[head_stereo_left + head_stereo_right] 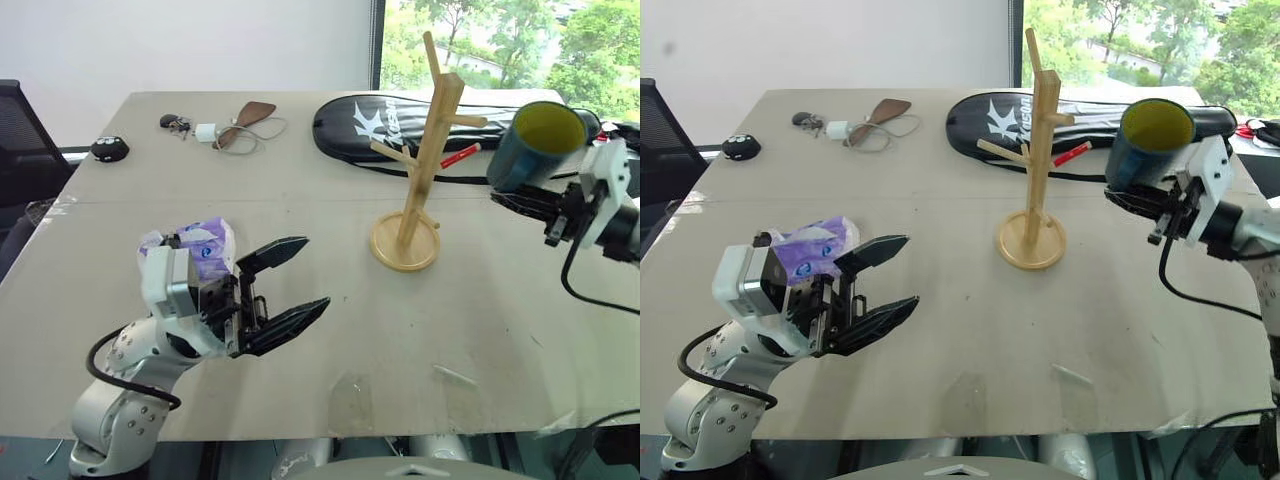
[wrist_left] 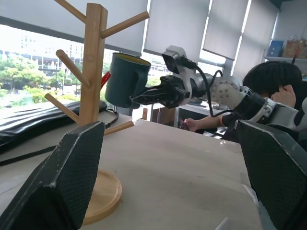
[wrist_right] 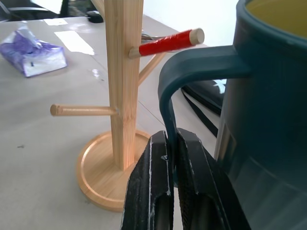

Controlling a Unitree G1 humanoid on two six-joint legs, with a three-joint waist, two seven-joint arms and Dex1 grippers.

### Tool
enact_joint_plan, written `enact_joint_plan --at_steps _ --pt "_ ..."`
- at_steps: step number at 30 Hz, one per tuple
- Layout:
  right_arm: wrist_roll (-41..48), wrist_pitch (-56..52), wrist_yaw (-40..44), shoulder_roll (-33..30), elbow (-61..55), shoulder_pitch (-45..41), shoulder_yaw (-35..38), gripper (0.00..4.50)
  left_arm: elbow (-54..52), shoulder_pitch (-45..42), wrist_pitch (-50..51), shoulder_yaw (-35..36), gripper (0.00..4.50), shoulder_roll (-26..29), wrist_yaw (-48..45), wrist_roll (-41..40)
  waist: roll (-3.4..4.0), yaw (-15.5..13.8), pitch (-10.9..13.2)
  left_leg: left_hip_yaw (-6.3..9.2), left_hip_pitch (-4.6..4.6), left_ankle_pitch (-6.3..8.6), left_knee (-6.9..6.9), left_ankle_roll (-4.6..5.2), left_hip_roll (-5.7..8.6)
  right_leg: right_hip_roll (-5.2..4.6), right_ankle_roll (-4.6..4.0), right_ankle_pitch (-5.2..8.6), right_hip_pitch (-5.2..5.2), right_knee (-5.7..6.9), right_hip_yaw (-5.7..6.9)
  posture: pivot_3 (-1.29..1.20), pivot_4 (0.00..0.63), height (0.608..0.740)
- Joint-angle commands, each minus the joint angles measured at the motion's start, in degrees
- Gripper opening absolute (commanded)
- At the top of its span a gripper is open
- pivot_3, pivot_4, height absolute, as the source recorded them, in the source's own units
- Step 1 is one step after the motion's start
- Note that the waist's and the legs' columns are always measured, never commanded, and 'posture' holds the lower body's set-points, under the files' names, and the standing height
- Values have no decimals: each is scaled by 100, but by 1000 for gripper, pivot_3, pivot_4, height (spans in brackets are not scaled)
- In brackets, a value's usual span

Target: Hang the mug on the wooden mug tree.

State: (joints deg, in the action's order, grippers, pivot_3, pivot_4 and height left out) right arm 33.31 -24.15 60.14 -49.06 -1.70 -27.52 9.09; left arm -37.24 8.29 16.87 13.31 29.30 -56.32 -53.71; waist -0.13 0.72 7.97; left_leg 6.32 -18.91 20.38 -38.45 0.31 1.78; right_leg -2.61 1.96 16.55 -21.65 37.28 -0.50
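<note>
Mug (image 1: 535, 143), teal-blue outside and yellow-green inside, hangs in the air to the right of the wooden mug tree (image 1: 420, 165), clear of the tabletop (image 1: 330, 300) and not touching any peg. It sits at about the height of the tree's upper pegs, tilted so its open mouth faces up and toward the camera. The right hand (image 1: 515, 203) is below and just right of the mug, its two black fingers (image 3: 165, 191) pressed together on the lower part of the loop handle (image 3: 192, 72), so the mug's body rises above and beside the fingers. In the right wrist view the handle faces the tree's post, with a red-wrapped peg (image 3: 165, 43) just beyond it.

The tree stands upright on its round disc base (image 1: 404, 243) on the tabletop. Left of the tree and nearer the camera, the left hand (image 1: 290, 283) hovers over the tabletop with its fingers spread apart and nothing between them, pointing toward the tree's base. A purple tissue pack (image 1: 205, 245) lies just behind that hand. Behind the tree lies a black racket bag (image 1: 400, 125); far left of the tree, near the back edge, are keys and a cable (image 1: 225, 128).
</note>
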Motion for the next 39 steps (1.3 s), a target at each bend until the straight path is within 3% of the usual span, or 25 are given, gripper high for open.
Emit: enact_joint_plan --at_steps 1,13,26,36,39 --pt "-162 206 523 -65 509 -589 -177 89 -309 93 -214 45 4500 -59 75 0 0 -6 0 1 0 0 1 0 0 -1 0 0 -1 -1 1 0 150 740" --pt "-823 814 1679 161 2053 -1992 -799 89 -793 596 -428 497 4500 5 575 -240 3 4 4 4 -10 0 6 -1 -3 -1 0 0 -8 -16 4 0 150 740" --pt "-1090 929 2012 446 2244 -2271 -874 89 -1057 567 -303 560 4500 261 1110 -522 7 1 6 7 -20 0 4 -1 -2 -4 0 -1 -14 -20 9 0 150 740" --pt "-1369 1031 2198 624 2437 -2483 -1115 89 -843 716 -546 214 4500 21 878 -61 9 3 7 8 -23 0 4 -1 -2 -3 0 -1 -15 -22 10 0 150 740" --pt "-1463 1246 2154 663 2522 -2504 -1084 854 -885 781 -583 192 4500 -15 872 -19 9 2 7 9 -24 0 4 -1 -2 -4 0 -1 -15 -22 11 0 150 740"
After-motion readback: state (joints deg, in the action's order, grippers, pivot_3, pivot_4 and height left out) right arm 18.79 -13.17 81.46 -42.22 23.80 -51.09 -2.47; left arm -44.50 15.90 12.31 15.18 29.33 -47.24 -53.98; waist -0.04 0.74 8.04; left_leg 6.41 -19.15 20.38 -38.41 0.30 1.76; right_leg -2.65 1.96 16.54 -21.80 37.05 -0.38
